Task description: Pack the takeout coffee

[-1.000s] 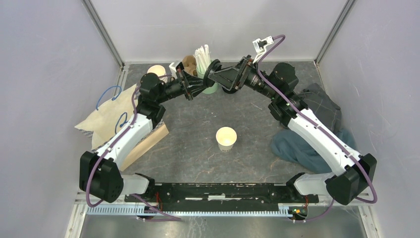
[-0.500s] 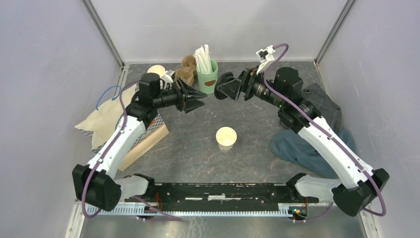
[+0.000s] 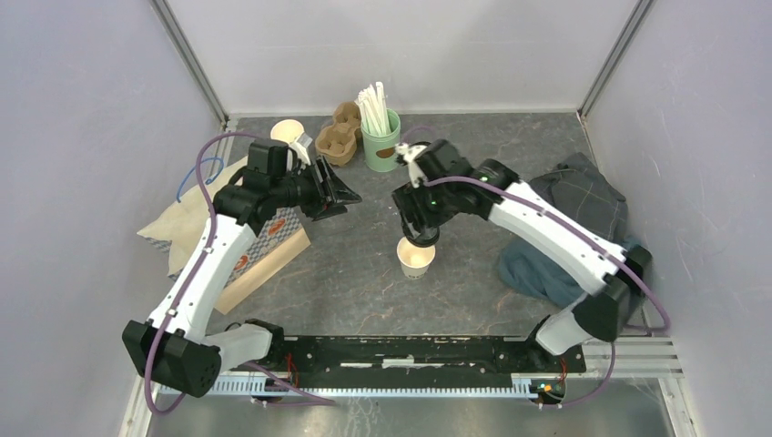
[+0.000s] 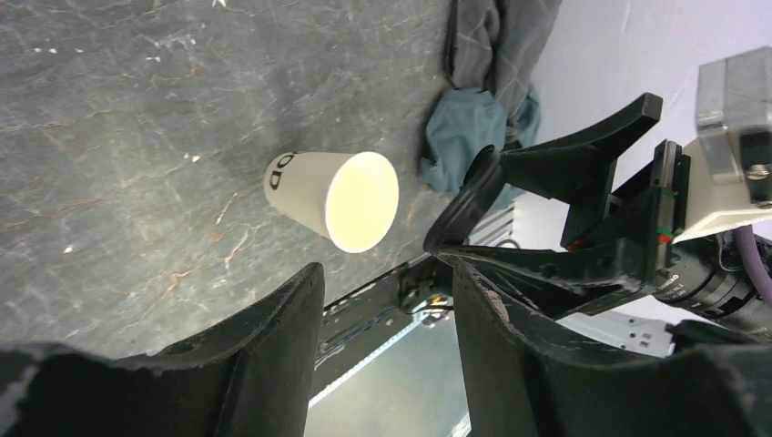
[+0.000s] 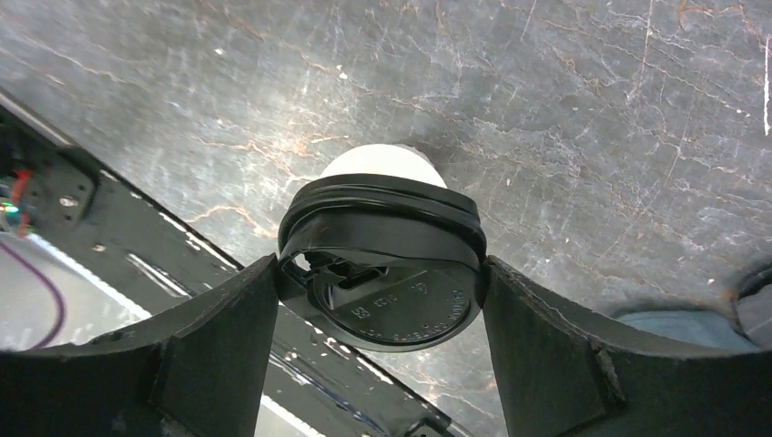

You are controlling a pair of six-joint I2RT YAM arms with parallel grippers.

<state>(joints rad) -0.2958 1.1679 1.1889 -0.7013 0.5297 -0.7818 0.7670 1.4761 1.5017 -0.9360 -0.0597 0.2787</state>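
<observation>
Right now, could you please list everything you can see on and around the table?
paper cup: one, white, dark print, lidless, centre.
lids: two, black, one in the right hand above the paper cup, one on the table by the green holder.
straws: bunch, white, in a green holder, far edge.
cup carrier: one, brown, left of the holder.
spare cup: white, far left; count unclear.
paper bag: one, beige, left side.
cloth: heap, blue and grey, right side.
table: one, dark grey.
left hand: one, black, open, empty.
right hand: one, black, shut on the lid.
</observation>
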